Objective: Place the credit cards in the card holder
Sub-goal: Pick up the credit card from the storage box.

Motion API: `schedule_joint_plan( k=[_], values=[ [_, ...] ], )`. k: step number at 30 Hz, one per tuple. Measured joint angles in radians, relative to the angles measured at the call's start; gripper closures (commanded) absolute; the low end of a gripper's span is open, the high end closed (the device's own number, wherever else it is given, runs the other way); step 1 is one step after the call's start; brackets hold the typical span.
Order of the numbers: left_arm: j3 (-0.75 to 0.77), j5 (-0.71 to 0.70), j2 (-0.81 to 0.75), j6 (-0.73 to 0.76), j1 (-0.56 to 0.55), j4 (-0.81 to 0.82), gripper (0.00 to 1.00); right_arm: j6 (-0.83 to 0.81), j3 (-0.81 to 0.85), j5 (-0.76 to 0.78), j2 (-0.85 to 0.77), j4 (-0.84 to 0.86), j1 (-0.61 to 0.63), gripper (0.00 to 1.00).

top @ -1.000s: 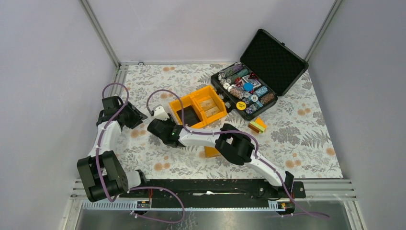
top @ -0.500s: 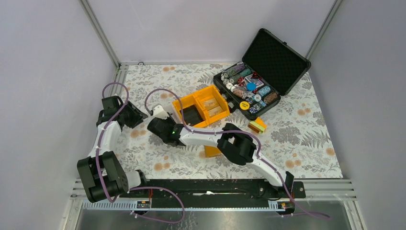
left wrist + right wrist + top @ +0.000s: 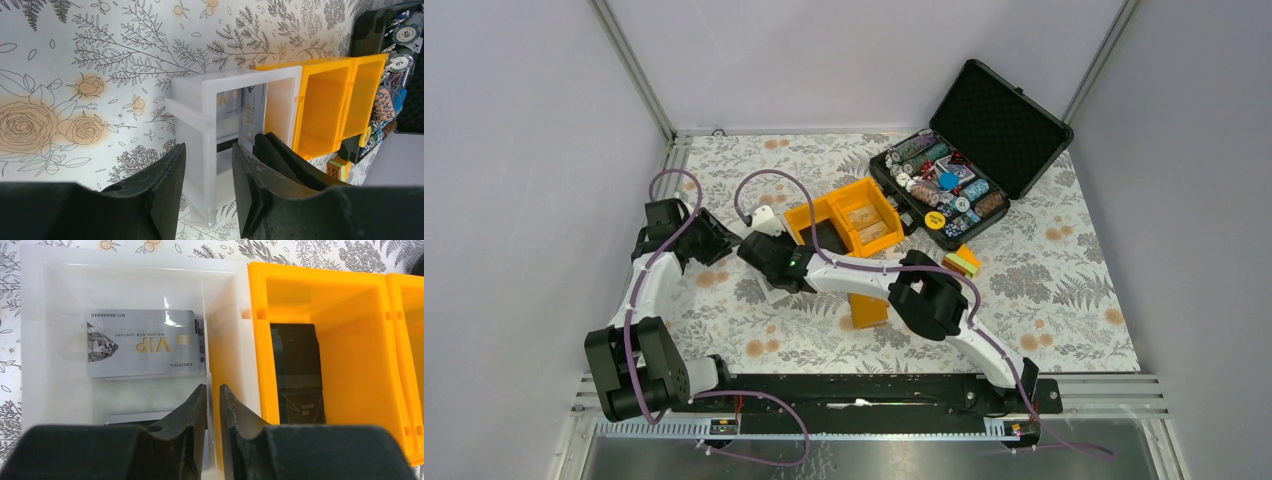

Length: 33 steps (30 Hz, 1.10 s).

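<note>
Tabletop bin [image 3: 35, 340]: cards [image 3: 142, 342] beyond gripper [image 3: 213, 405] (right)

Your clear run is the bare flowered table [image 3: 724, 320] to the left of the white bin [image 3: 125, 270]. On its right, the orange bin [image 3: 320, 285] stands flush against it. The right gripper [image 3: 210, 410] is inside the white bin beside that shared wall, closing on an upright card. The left gripper [image 3: 208, 160] straddles another wall, crowding the opening over the credit cards [image 3: 142, 342].

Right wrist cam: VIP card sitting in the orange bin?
No, the VIP card lies in the translucent white bin beside the orange bin.
</note>
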Motion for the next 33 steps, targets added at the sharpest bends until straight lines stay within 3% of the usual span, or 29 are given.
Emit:
schedule_joint_plan(
  k=[5, 15, 25, 33],
  values=[
    [0.000, 0.005, 0.000, 0.000, -0.003, 0.000, 0.59, 0.010, -0.010, -0.002, -0.005, -0.010, -0.003, 0.92],
    [0.000, 0.011, 0.000, 0.000, -0.007, 0.000, 0.59, 0.048, -0.032, -0.051, -0.032, -0.015, -0.016, 1.00],
    [-0.003, 0.040, -0.023, 0.001, -0.017, 0.018, 0.58, 0.073, -0.054, -0.150, -0.101, -0.029, -0.047, 1.00],
    [0.000, 0.056, -0.126, 0.010, -0.092, 0.051, 0.47, 0.091, -0.247, -0.314, -0.232, 0.132, -0.103, 1.00]
  ],
)
